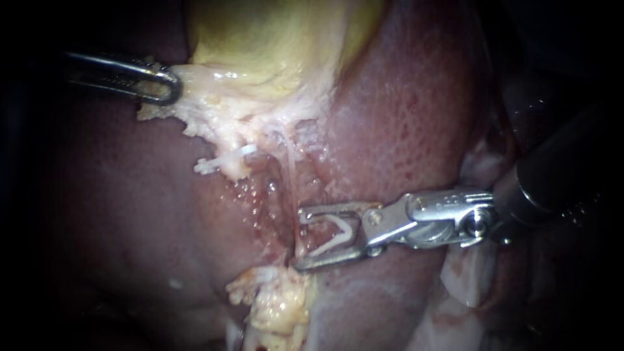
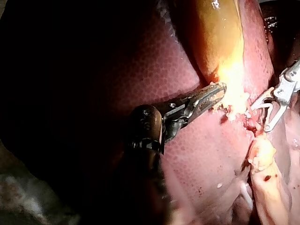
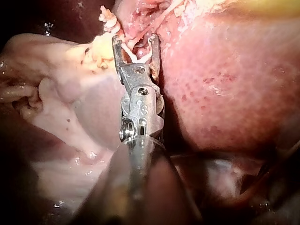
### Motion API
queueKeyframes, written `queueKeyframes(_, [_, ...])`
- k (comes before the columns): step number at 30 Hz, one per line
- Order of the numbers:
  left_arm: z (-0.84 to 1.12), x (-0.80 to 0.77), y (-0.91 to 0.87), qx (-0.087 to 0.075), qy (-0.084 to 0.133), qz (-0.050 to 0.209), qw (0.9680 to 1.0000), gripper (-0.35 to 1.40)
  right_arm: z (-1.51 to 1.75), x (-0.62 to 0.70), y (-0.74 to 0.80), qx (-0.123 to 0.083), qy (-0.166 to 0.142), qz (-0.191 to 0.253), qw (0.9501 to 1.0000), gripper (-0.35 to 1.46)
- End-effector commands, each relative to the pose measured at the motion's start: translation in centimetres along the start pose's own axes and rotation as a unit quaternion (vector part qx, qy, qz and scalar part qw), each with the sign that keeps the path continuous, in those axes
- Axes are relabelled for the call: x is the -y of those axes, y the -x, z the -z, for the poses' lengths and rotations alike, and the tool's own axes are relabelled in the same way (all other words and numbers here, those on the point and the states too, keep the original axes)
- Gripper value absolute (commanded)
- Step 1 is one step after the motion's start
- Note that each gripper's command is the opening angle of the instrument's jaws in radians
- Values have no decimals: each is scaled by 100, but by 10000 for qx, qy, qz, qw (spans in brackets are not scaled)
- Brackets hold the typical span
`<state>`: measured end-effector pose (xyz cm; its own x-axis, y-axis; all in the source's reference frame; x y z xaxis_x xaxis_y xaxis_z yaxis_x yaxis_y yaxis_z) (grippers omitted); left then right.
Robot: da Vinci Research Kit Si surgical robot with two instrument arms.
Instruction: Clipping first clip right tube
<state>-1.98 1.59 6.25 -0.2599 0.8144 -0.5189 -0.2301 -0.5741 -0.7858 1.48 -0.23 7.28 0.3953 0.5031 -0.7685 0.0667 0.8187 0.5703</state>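
My right instrument [image 1: 300, 238] comes in from the right, its jaws standing wide and holding a white V-shaped clip [image 1: 338, 235]. A thin pale tube [image 1: 288, 166], the right tube, runs down from the gallbladder [image 1: 273, 45] and passes between the jaw tips. The right wrist view shows the same jaws [image 3: 135, 40] straddling pale strands. To the left, another white clip [image 1: 218, 161] sits on a short left tube. My left instrument [image 1: 170, 88] is shut on the pale edge of the gallbladder tissue, also seen in the left wrist view [image 2: 220, 91].
Dark red liver [image 1: 416, 117] surrounds the dissected bed on both sides. A lump of yellow fatty tissue [image 1: 276, 305] lies just below the right instrument's jaws. Pale, wet tissue folds [image 3: 70, 108] lie beside the right instrument's shaft.
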Motion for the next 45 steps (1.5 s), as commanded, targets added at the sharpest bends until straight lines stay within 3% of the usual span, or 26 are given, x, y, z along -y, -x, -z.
queueKeyframes(1, [0,0,0,1,-1,1,10000,-35,-1,0,1,5,-2,-3,10000,49])
queueKeyframes(15, [0,0,0,0,-3,3,10000,-35,-17,-4,-2,-368,-93,-373,9986,50])
queueKeyframes(19, [0,0,0,0,-3,4,10000,-35,-20,-4,-4,-569,-187,-553,9967,50])
queueKeyframes(25, [0,0,0,-1,-4,4,10000,-35,-23,-1,-6,-608,-328,-659,9954,49])
queueKeyframes(34, [1,0,0,0,-3,4,10000,-35,-23,16,-14,-577,-611,-631,9945,48])
queueKeyframes(45, [1,0,0,0,-3,3,10000,-35,-16,41,-42,-647,-823,-641,9924,45])
